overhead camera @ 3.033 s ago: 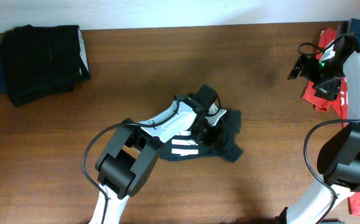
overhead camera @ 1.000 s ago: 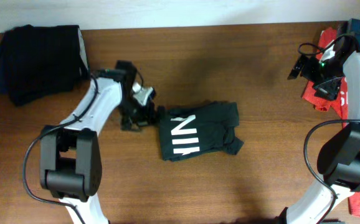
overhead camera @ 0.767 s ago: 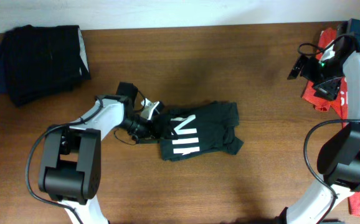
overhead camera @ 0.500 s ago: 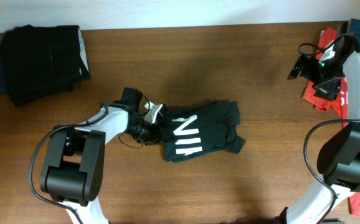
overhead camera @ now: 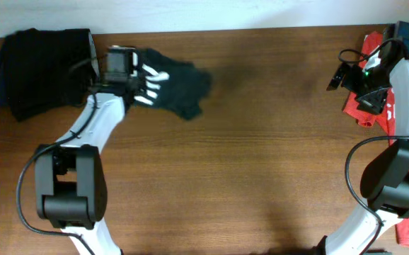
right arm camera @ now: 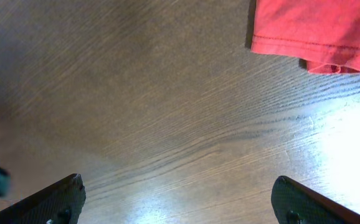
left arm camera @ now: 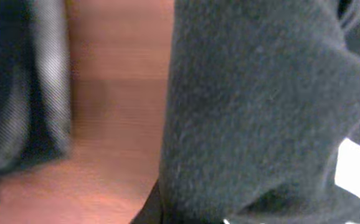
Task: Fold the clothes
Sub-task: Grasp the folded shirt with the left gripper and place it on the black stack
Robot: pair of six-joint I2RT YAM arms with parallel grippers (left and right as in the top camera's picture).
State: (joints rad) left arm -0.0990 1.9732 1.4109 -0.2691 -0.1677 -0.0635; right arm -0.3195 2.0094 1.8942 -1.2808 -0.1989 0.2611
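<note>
Clutching the dark lettered shirt [overhead camera: 175, 85], left jaws sit beside black stack [overhead camera: 42, 71].

You face lab-style robot setup: plain wooden table [overhead camera: 275, 163], bare white wall [overhead camera: 226, 13] behind, left arm [overhead camera: 95, 131], right arm [overhead camera: 406, 92] mounted, clothes [overhead camera: 42, 67] heaped at corners.

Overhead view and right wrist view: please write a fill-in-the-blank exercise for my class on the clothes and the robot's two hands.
1. The dark shirt at the left hand carries ____ block letters.
2. The stack of dark clothes lies on the robot's ____ side of the table.
3. The garment in the right wrist view is ____ in colour.
4. The right hand, fingers apart, grips ____.

Missing words: white; left; red; nothing.
</note>
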